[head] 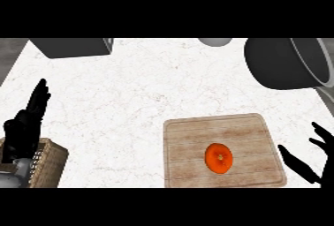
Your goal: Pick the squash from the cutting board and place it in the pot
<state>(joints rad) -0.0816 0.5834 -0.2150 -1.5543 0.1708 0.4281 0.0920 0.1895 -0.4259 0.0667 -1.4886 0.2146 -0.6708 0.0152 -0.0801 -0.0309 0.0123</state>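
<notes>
An orange squash [219, 158] lies on the wooden cutting board [195, 132] at the lower right of the counter. The dark grey pot [287, 62] stands at the far right corner, cut off by the view's right side. My right hand [313, 159] shows at the right edge, just beyond the board's right side, fingers spread and open, holding nothing. At the left edge my left hand [26, 121] rests open with its fingers pointing up, far from the squash.
A woven basket [51, 161] sits at the lower left under my left forearm. A grey box [72, 46] stands at the far left, and a small grey bowl [215, 41] at the far edge. White marble counter [130, 97] spreads between them.
</notes>
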